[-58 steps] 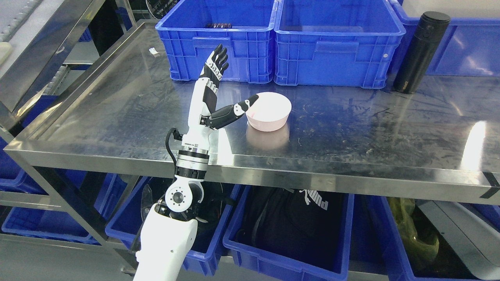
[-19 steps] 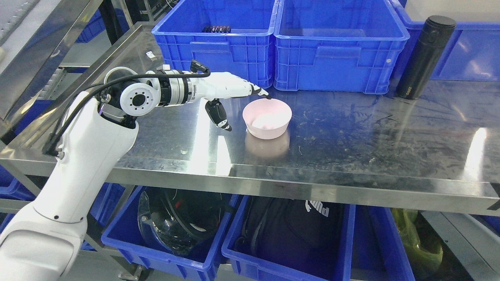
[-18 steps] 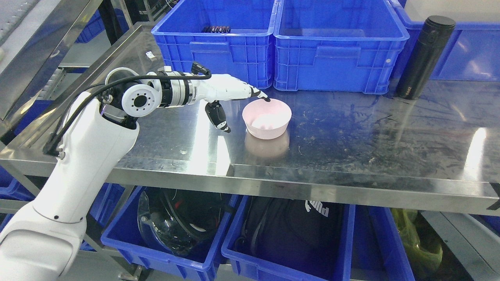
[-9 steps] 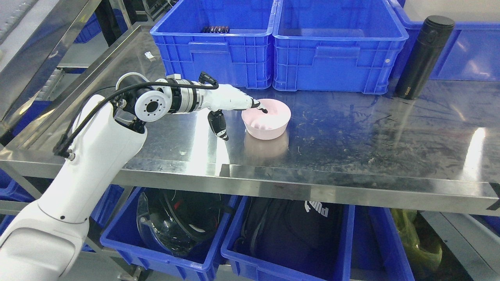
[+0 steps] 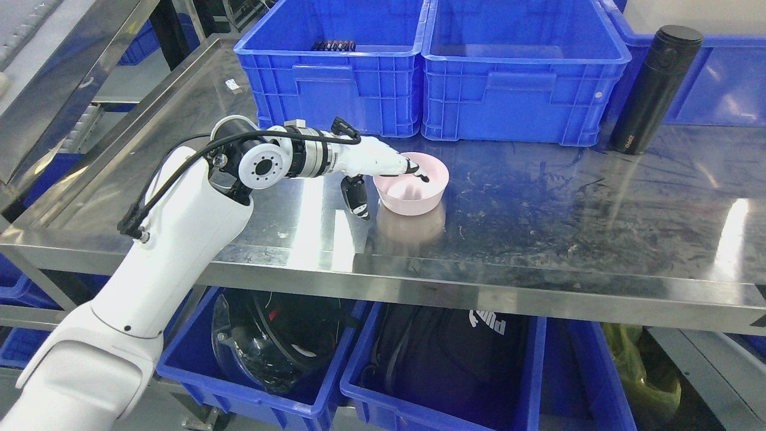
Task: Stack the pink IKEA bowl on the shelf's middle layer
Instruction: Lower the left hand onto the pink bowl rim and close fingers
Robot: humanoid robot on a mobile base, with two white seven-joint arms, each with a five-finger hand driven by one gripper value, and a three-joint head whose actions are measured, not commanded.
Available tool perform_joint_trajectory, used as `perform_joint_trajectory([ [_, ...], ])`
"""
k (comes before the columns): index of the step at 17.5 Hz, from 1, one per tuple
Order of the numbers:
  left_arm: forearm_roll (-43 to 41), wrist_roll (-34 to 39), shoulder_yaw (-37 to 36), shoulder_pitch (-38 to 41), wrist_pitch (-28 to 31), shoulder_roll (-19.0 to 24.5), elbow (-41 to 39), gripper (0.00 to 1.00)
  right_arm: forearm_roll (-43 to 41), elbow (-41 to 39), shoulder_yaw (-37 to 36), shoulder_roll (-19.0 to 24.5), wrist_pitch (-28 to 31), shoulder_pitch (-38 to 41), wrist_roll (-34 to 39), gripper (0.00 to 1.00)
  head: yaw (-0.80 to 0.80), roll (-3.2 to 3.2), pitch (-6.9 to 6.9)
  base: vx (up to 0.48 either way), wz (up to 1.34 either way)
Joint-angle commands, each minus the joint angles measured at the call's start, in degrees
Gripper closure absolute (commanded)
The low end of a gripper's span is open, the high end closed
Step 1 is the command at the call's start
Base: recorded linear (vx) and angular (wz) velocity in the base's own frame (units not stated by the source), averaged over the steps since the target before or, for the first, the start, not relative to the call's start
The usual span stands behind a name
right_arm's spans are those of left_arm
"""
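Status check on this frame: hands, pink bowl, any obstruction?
Left hand at pink bowl, fingers over the left rim and inside, thumb outside; grip not closed. Right hand not in view. Bowl upright on steel shelf. Blue crates behind, nothing in the way.

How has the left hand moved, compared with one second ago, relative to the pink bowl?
Yes. The left hand went down and to the right over the pink bowl: its fingers now dip inside the rim, the thumb outside the left wall.
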Motion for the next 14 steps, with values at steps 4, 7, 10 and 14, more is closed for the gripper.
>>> perform_joint_trajectory([
  [4,-1.42,0.05,-1.02,-1.53,-2.33,-6.14,10.53,0.16,-0.06,-1.0,0.18,-1.0,0.03,0.0,-0.03,0.0,0.0,0.0,0.0,0.0,0.0],
  [7,-3.27,0.05,-0.94,-1.53,-4.07,-7.02,13.34,0.18,0.02,-1.0,0.26,-1.0,0.03,0.0,-0.03,0.0,0.0,0.0,0.0,0.001,-0.01],
  [10,-3.28,-0.04,-0.85,-1.88,-4.88,-8.51,15.37,0.25,0.02,-1.0,0.26,-1.0,0.03,0.0,-0.03,0.0,0.0,0.0,0.0,0.001,-0.01],
  [14,-3.19,-0.57,0.81,-3.28,-8.73,-10.62,18.44,0.58,0.02,-1.0,0.18,-1.0,0.03,0.0,-0.03,0.0,0.0,0.0,0.0,0.003,0.04],
])
